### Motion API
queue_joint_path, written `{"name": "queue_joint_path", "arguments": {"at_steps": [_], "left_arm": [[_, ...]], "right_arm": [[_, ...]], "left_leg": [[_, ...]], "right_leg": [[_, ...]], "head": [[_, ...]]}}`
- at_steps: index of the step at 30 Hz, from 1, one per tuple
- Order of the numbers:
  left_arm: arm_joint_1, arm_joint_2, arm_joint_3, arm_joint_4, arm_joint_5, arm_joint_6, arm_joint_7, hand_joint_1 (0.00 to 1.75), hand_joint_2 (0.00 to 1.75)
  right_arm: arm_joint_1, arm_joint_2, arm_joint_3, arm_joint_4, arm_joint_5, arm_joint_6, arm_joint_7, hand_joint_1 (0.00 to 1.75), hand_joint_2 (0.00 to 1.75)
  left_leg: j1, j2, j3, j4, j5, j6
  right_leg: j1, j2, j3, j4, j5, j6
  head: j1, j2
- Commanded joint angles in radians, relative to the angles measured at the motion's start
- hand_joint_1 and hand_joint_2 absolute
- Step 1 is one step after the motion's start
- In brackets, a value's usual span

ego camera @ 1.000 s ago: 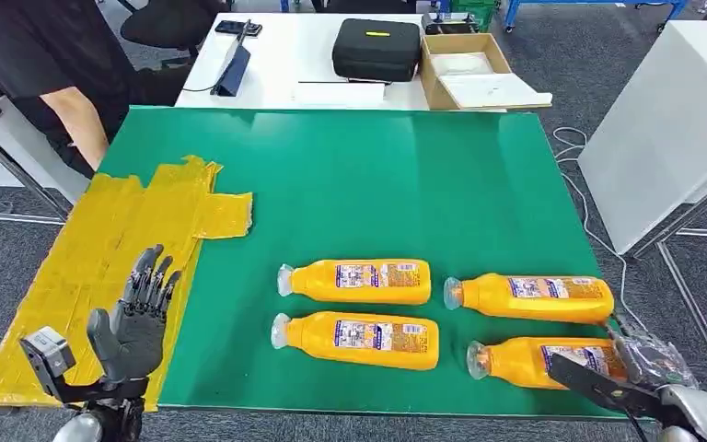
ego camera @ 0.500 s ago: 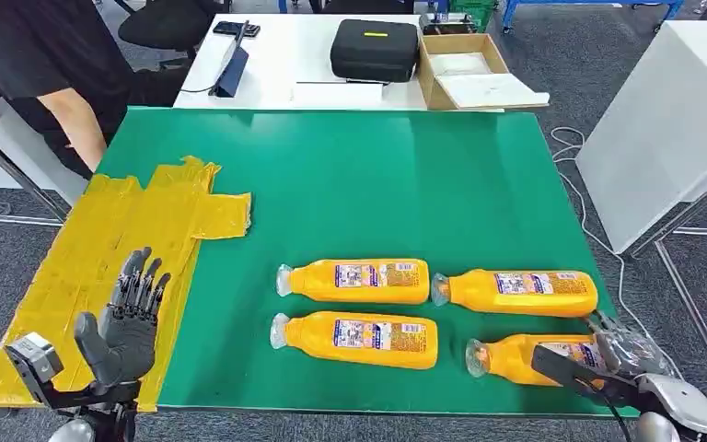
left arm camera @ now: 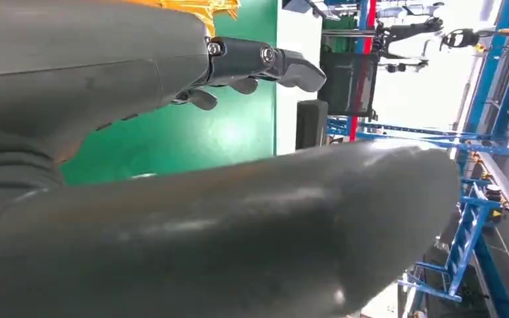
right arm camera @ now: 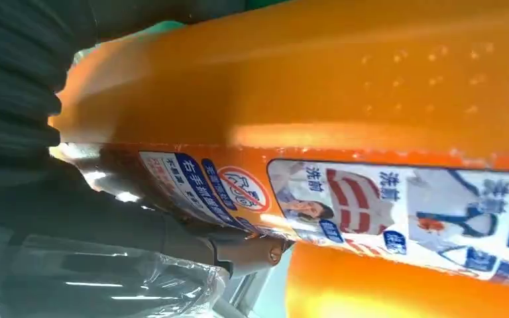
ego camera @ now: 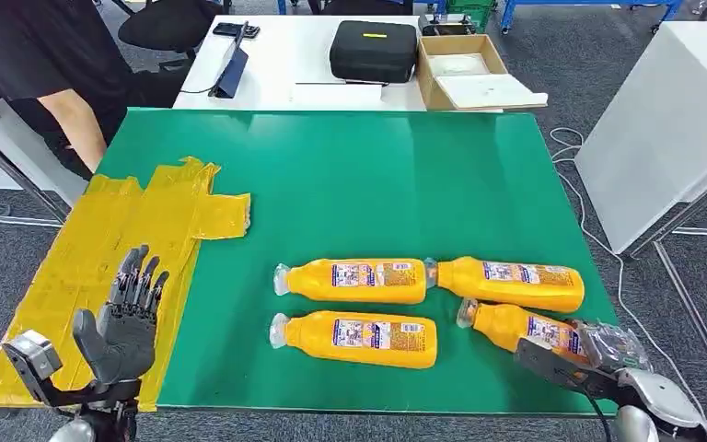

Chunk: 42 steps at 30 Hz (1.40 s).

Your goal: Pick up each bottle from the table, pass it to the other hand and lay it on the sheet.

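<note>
At the far left a person in a black top (ego camera: 28, 55) sits beside the green table (ego camera: 350, 175), one bare forearm near its corner. The yellow sheet (ego camera: 101, 249) lies crumpled along the table's left side, hanging partly over the edge, with nothing on it. Above its near end the left hand (ego camera: 127, 318) is raised with its palm upright and its fingers (ego camera: 138, 276) spread apart, holding nothing (the left wrist view shows the same thick thumb and dark fingertips apart over green). Toward the middle, two orange bottles lie on their sides with caps to the left: the far-left bottle (ego camera: 354, 281) and the near-left bottle (ego camera: 357, 338), just beside each other. The far-right bottle (ego camera: 506, 283) lies with its cap touching the base of the far-left one. The near-right bottle (ego camera: 525, 330) lies tilted, its cap turned toward the far-right bottle, and the right hand (ego camera: 575, 359) grips its base end at the table's near right corner. Behind the table, a white desk (ego camera: 285, 64) carries a black case (ego camera: 375, 48) and an open cardboard box (ego camera: 465, 69).
</note>
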<state>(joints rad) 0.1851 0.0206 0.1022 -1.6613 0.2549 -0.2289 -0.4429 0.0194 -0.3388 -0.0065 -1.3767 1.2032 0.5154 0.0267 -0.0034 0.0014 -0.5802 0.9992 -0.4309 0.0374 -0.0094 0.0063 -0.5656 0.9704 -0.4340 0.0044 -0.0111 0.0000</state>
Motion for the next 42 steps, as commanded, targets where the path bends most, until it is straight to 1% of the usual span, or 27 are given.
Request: {"name": "queue_joint_path", "arguments": {"at_steps": [1, 3, 5, 8, 10, 11, 12, 14, 15, 17, 20, 21, 22, 23, 24, 26, 27, 28, 29, 31, 33, 34, 35, 38, 40, 41, 42], "left_arm": [[-0.016, -0.044, 0.033, 0.009, -0.003, -0.001, 0.01, 0.0, 0.0], [-0.013, -0.048, 0.04, 0.006, -0.004, -0.002, 0.015, 0.0, 0.0], [-0.011, -0.049, 0.044, 0.004, -0.003, -0.004, 0.016, 0.0, 0.0], [0.009, -0.054, 0.059, -0.007, -0.013, -0.008, 0.027, 0.0, 0.0], [0.012, -0.059, 0.073, -0.007, -0.023, -0.008, 0.029, 0.0, 0.0], [0.011, -0.059, 0.077, -0.006, -0.027, -0.01, 0.029, 0.0, 0.0], [0.01, -0.061, 0.082, -0.004, -0.043, -0.006, 0.033, 0.0, 0.0], [0.009, -0.066, 0.088, -0.004, -0.051, -0.01, 0.034, 0.0, 0.0], [0.009, -0.079, 0.094, -0.007, -0.054, -0.018, 0.034, 0.0, 0.0], [-0.018, -0.082, 0.08, 0.007, -0.07, -0.018, 0.035, 0.0, 0.0], [-0.029, -0.081, 0.075, 0.015, -0.072, -0.013, 0.036, 0.0, 0.0], [-0.033, -0.076, 0.068, 0.02, -0.072, -0.016, 0.036, 0.0, 0.0], [-0.043, -0.068, 0.054, 0.031, -0.077, -0.015, 0.036, 0.0, 1.75], [-0.051, -0.064, 0.045, 0.039, -0.079, -0.009, 0.033, 0.0, 1.75], [-0.073, -0.056, 0.022, 0.062, -0.076, -0.018, 0.028, 0.0, 1.75], [-0.088, -0.055, 0.013, 0.078, -0.074, -0.013, 0.022, 0.0, 1.75], [-0.096, -0.057, 0.005, 0.089, -0.07, -0.011, 0.017, 0.0, 1.75], [-0.107, -0.055, -0.009, 0.101, -0.063, -0.013, 0.009, 0.0, 1.75], [-0.116, -0.056, -0.021, 0.112, -0.059, -0.014, 0.006, 0.0, 1.75], [-0.145, -0.063, -0.064, 0.132, -0.054, -0.009, 0.0, 0.0, 1.75], [-0.148, -0.055, -0.091, 0.132, -0.047, 0.018, -0.004, 0.0, 1.75], [-0.148, -0.055, -0.091, 0.132, -0.047, 0.018, -0.004, 0.0, 1.75], [-0.145, -0.053, -0.091, 0.129, -0.046, 0.018, -0.004, 0.0, 1.75], [-0.14, -0.047, -0.089, 0.126, -0.043, 0.018, -0.004, 0.0, 1.75], [-0.144, -0.046, -0.109, 0.131, -0.041, 0.003, -0.006, 0.0, 1.75], [-0.164, -0.047, -0.14, 0.148, -0.04, -0.009, -0.01, 0.0, 1.75], [-0.191, -0.048, -0.168, 0.166, -0.039, -0.009, -0.009, 0.0, 1.75]], "right_arm": [[-0.001, 0.078, -0.012, 0.029, 0.017, 0.017, -0.012, 1.75, 1.75], [0.017, 0.078, -0.021, -0.041, 0.008, 0.003, -0.043, 1.75, 1.75], [0.025, 0.079, -0.029, -0.094, -0.001, 0.024, -0.048, 1.75, 1.75], [0.088, 0.073, -0.061, -0.31, -0.066, 0.039, -0.1, 1.75, 1.75], [0.106, 0.057, -0.078, -0.436, -0.119, 0.022, -0.14, 1.75, 1.75], [0.106, 0.058, -0.089, -0.473, -0.145, 0.035, -0.144, 1.75, 1.75], [0.099, 0.057, -0.103, -0.529, -0.192, 0.011, -0.171, 1.75, 1.75], [0.093, 0.047, -0.11, -0.574, -0.211, 0.022, -0.167, 1.75, 1.75], [0.067, 0.047, -0.126, -0.595, -0.277, -0.023, -0.194, 1.75, 1.75], [-0.009, -0.088, -0.128, -0.556, -0.383, -0.043, -0.196, 1.75, 1.75], [-0.03, -0.107, -0.142, -0.531, -0.403, -0.034, -0.201, 1.75, 1.75], [-0.035, -0.159, -0.133, -0.518, -0.429, -0.059, -0.213, 1.75, 1.75], [-0.042, -0.235, -0.146, -0.504, -0.499, -0.069, -0.2, 1.75, 1.75], [-0.046, -0.291, -0.17, -0.494, -0.548, -0.066, -0.207, 1.75, 1.75], [-0.031, -0.377, -0.238, -0.48, -0.654, -0.047, -0.214, 1.75, 1.75], [-0.027, -0.409, -0.286, -0.468, -0.691, -0.026, -0.232, 1.75, 1.75], [-0.001, -0.418, -0.311, -0.475, -0.711, -0.022, -0.238, 1.75, 1.75], [0.005, -0.411, -0.314, -0.469, -0.747, -0.018, -0.234, 1.75, 1.75], [-0.01, -0.394, -0.285, -0.452, -0.754, -0.023, -0.227, 1.75, 1.75], [-0.091, -0.314, -0.121, -0.374, -0.706, -0.104, -0.21, 1.75, 1.75], [-0.114, -0.335, -0.009, -0.335, -0.716, -0.202, -0.183, 1.75, 1.75], [-0.114, -0.335, -0.009, -0.335, -0.716, -0.202, -0.183, 1.75, 1.75], [-0.112, -0.341, -0.007, -0.339, -0.72, -0.206, -0.181, 1.75, 1.75], [-0.103, -0.363, -0.012, -0.351, -0.742, -0.212, -0.174, 1.75, 1.75], [-0.107, -0.313, 0.019, -0.339, -0.749, -0.202, -0.17, 1.75, 1.75], [-0.156, -0.216, 0.091, -0.283, -0.7, -0.219, -0.168, 1.75, 1.75], [-0.216, -0.151, 0.178, -0.22, -0.659, -0.252, -0.149, 1.75, 1.75]], "left_leg": [[0.001, -0.001, 0.001, -0.001, 0.0, -0.003], [0.001, -0.001, 0.001, -0.001, 0.0, -0.002], [0.001, -0.001, 0.0, 0.0, 0.0, -0.003], [0.001, -0.001, -0.002, 0.001, 0.0, -0.004], [-0.001, -0.002, -0.003, 0.0, 0.001, -0.003], [-0.001, -0.002, -0.004, 0.001, 0.0, -0.004], [0.0, -0.002, -0.005, 0.001, 0.001, -0.004], [0.0, -0.002, -0.007, 0.002, 0.0, -0.004], [0.001, -0.002, -0.007, 0.001, 0.001, -0.004], [0.0, -0.002, -0.007, 0.002, 0.001, -0.004], [0.0, -0.003, -0.009, 0.002, 0.001, -0.003], [-0.001, -0.003, -0.008, 0.001, 0.002, -0.003], [-0.001, -0.004, -0.008, 0.0, 0.002, -0.003], [-0.001, -0.004, -0.008, 0.001, 0.002, -0.003], [-0.001, -0.004, -0.008, 0.001, 0.002, -0.003], [-0.004, -0.009, -0.01, 0.004, 0.002, -0.003], [-0.005, -0.01, -0.01, 0.003, 0.003, -0.002], [-0.005, -0.011, -0.01, 0.006, 0.001, -0.004], [-0.006, -0.011, -0.009, 0.001, 0.004, 0.0], [-0.004, -0.007, -0.007, 0.0, 0.004, 0.0], [-0.003, -0.002, -0.005, -0.002, 0.004, -0.001], [-0.003, -0.001, -0.004, -0.003, 0.004, -0.001], [-0.002, -0.002, -0.007, -0.001, 0.004, -0.001], [-0.003, -0.005, -0.007, 0.0, 0.004, -0.001], [-0.003, -0.005, -0.007, 0.0, 0.004, -0.001], [-0.003, -0.005, -0.006, 0.0, 0.004, -0.002], [-0.002, -0.003, -0.005, -0.002, 0.004, 0.0]], "right_leg": [[0.001, -0.001, 0.001, -0.001, 0.001, -0.001], [0.001, -0.001, 0.001, -0.001, 0.0, -0.001], [0.0, -0.001, 0.001, 0.0, 0.0, -0.001], [0.0, -0.001, -0.001, 0.001, -0.001, -0.001], [-0.002, -0.001, -0.002, 0.002, -0.001, -0.001], [-0.002, -0.002, -0.003, 0.003, -0.001, -0.001], [-0.002, -0.002, -0.004, 0.003, -0.001, -0.001], [-0.002, 0.0, -0.006, 0.003, -0.001, -0.001], [-0.002, -0.001, -0.005, 0.002, -0.001, -0.001], [-0.002, -0.001, -0.006, 0.003, -0.001, 0.0], [-0.002, -0.002, -0.007, 0.003, 0.0, 0.0], [-0.002, -0.002, -0.007, 0.002, 0.0, 0.0], [-0.002, -0.002, -0.006, 0.001, 0.0, 0.0], [-0.001, -0.003, -0.006, 0.001, 0.0, 0.0], [-0.002, -0.003, -0.007, 0.002, 0.0, 0.0], [-0.003, -0.008, -0.007, 0.004, -0.001, 0.001], [-0.004, -0.009, -0.007, 0.003, -0.001, 0.002], [-0.004, -0.011, -0.006, 0.004, -0.002, 0.002], [-0.005, -0.011, -0.006, 0.0, 0.001, 0.002], [-0.003, -0.008, -0.004, -0.002, 0.002, 0.002], [-0.002, -0.003, -0.002, -0.004, 0.004, 0.001], [-0.002, -0.002, -0.002, -0.004, 0.004, 0.001], [-0.002, -0.003, -0.004, -0.002, 0.003, 0.001], [-0.003, -0.005, -0.005, -0.001, 0.003, 0.001], [-0.003, -0.005, -0.005, -0.001, 0.002, 0.001], [-0.003, -0.006, -0.004, -0.001, 0.002, 0.001], [-0.001, -0.004, -0.003, -0.003, 0.003, 0.001]], "head": [[0.0, 0.0], [0.0, 0.0], [0.0, 0.0], [0.0, 0.0], [0.0, 0.0], [0.0, 0.0], [0.0, 0.0], [0.0, 0.0], [0.0, 0.0], [0.0, 0.0], [0.0, 0.0], [-0.001, 0.0], [0.0, 0.0], [0.0, 0.0], [0.0, 0.0], [-0.001, 0.0], [0.0, 0.0], [-0.001, 0.0], [0.0, 0.0], [0.0, 0.0], [-0.001, 0.0], [0.0, 0.0], [0.0, 0.0], [0.0, 0.0], [0.0, 0.0], [-0.001, 0.0], [0.0, 0.0]]}}
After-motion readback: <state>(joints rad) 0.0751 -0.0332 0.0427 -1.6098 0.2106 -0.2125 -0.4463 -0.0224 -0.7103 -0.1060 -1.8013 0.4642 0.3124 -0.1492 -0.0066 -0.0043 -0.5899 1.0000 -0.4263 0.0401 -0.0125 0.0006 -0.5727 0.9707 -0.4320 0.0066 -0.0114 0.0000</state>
